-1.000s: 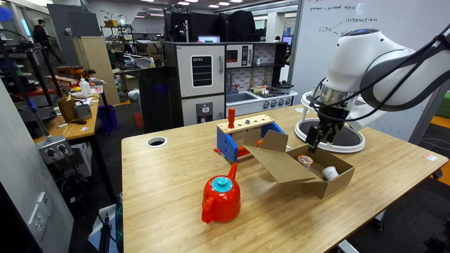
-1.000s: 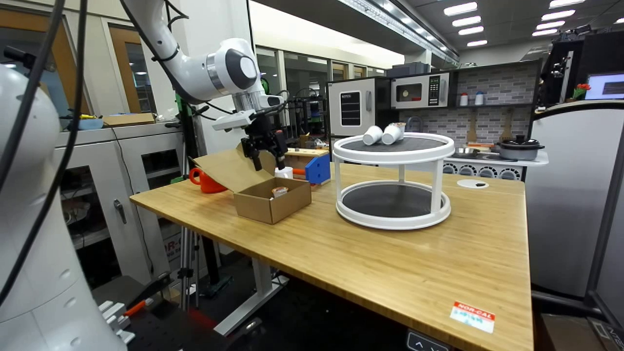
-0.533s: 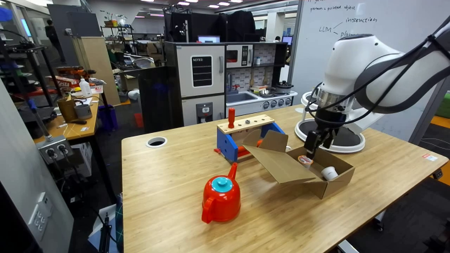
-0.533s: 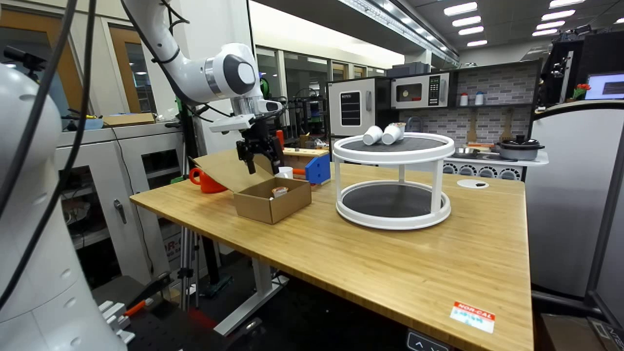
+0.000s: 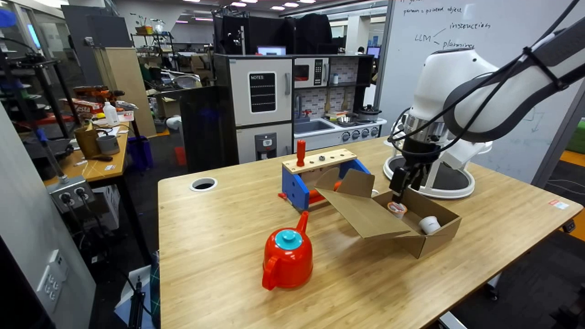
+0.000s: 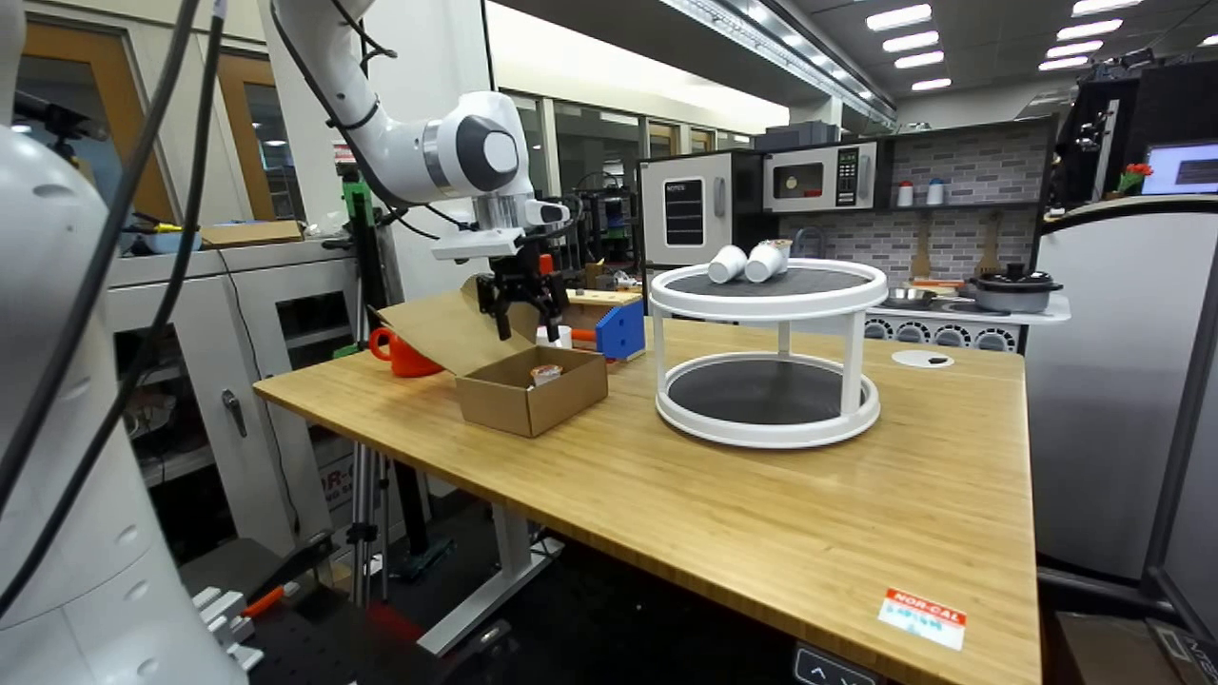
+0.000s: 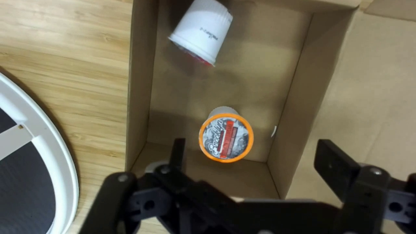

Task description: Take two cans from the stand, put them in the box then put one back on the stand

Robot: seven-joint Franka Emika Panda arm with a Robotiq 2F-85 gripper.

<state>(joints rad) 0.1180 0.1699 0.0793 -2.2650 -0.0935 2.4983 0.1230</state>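
Observation:
My gripper (image 5: 407, 193) hangs open above the cardboard box (image 6: 495, 404) with nothing between its fingers. Inside the box one can (image 7: 226, 138) shows an orange-rimmed printed lid facing up. A second can (image 7: 203, 31) lies on its side toward the box's top wall in the wrist view. There, the left finger (image 7: 178, 152) is over the box beside the lidded can, and the right finger (image 7: 334, 169) is out over the flap. On the upper tier of the white stand (image 6: 771, 306) several more cans (image 6: 728, 264) lie grouped near the edge.
A blue toy rack (image 5: 296, 189) with a red peg stands close behind the box flap. The red teapot (image 5: 289, 260) is nearer the table's middle. In an exterior view a white cup (image 6: 555, 337) shows behind the box. The flap (image 5: 365, 214) sticks out over the table.
The gripper has shifted slightly over the box, nearer the orange-rimmed can as seen in an exterior view, staying open. Cans, box and stand look unmoved.

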